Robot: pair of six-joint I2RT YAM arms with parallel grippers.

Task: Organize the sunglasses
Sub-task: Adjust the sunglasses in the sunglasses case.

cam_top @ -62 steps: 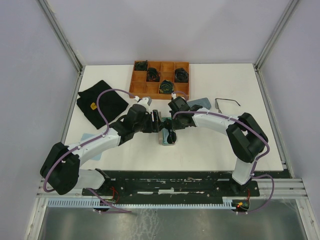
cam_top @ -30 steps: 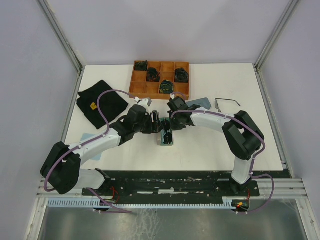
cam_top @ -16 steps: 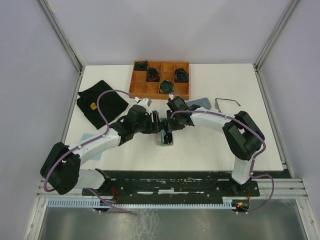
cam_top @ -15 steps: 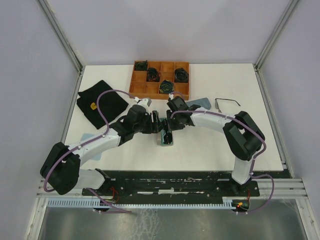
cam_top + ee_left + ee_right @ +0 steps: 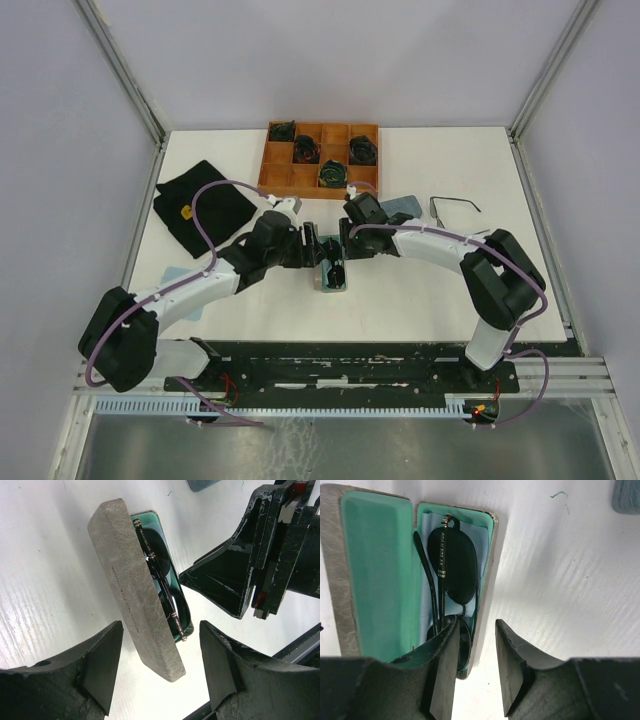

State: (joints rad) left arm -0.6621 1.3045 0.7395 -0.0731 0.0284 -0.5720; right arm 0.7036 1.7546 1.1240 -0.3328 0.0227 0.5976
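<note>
A black cloth [image 5: 203,205] lies at the far left of the table [image 5: 420,290]. The left gripper [image 5: 160,630] is partly open and holds nothing; the grey lid of the open case [image 5: 135,605] stands before it. One pair of sunglasses [image 5: 452,565] lies folded inside this case. The right gripper [image 5: 476,625] is partly open over one end of the case and holds nothing. The second pair [image 5: 455,207] lies on the table at the right.

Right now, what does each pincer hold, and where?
Right pincer: nothing, open over the sunglasses. Left pincer brackets the case's end; contact cannot be told.
</note>
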